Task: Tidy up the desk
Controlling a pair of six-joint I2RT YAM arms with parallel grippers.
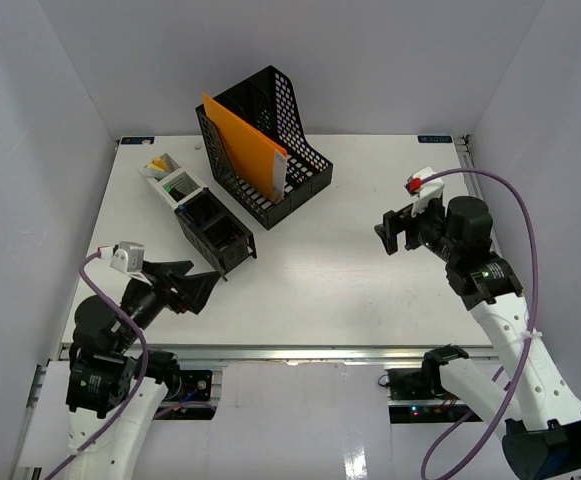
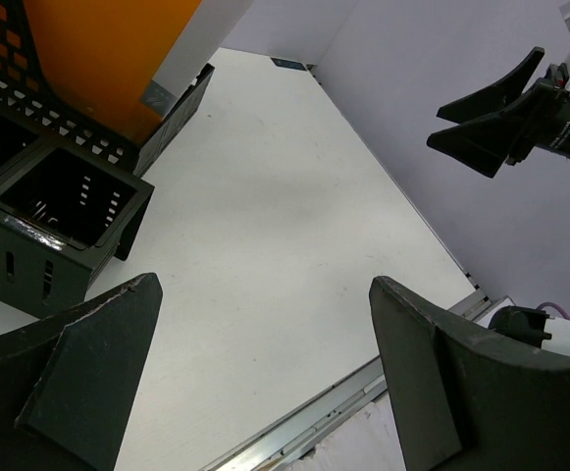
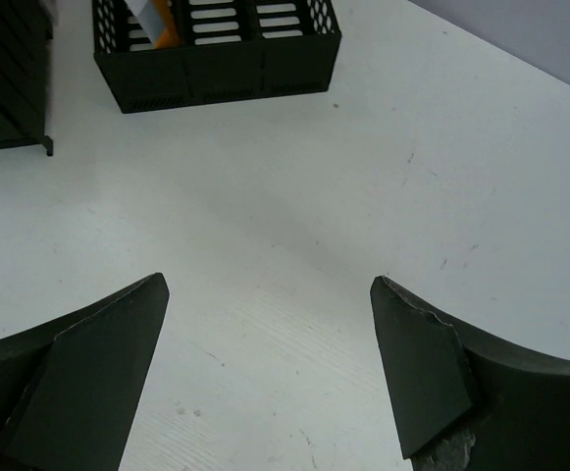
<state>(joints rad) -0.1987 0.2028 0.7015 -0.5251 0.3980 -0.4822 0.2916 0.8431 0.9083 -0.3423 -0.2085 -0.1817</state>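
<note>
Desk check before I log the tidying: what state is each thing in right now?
Left gripper: jaws open, empty.
Right gripper: jaws open, empty.
File rack: upright, holding an orange folder.
Organizer: black compartments empty, white end holding small items.

The left arm (image 1: 100, 365), white with black joints, is reaching up from the near left corner of the flat white desk (image 1: 350, 290), and its dark two-finger left gripper (image 1: 198, 287) is hovering high over that corner, jaws spread wide and empty. The matching right arm (image 1: 510, 330) is bending over the desk's right side, and its black right gripper (image 1: 390, 236) is pointing toward the desk's middle, jaws likewise spread and empty.
</note>
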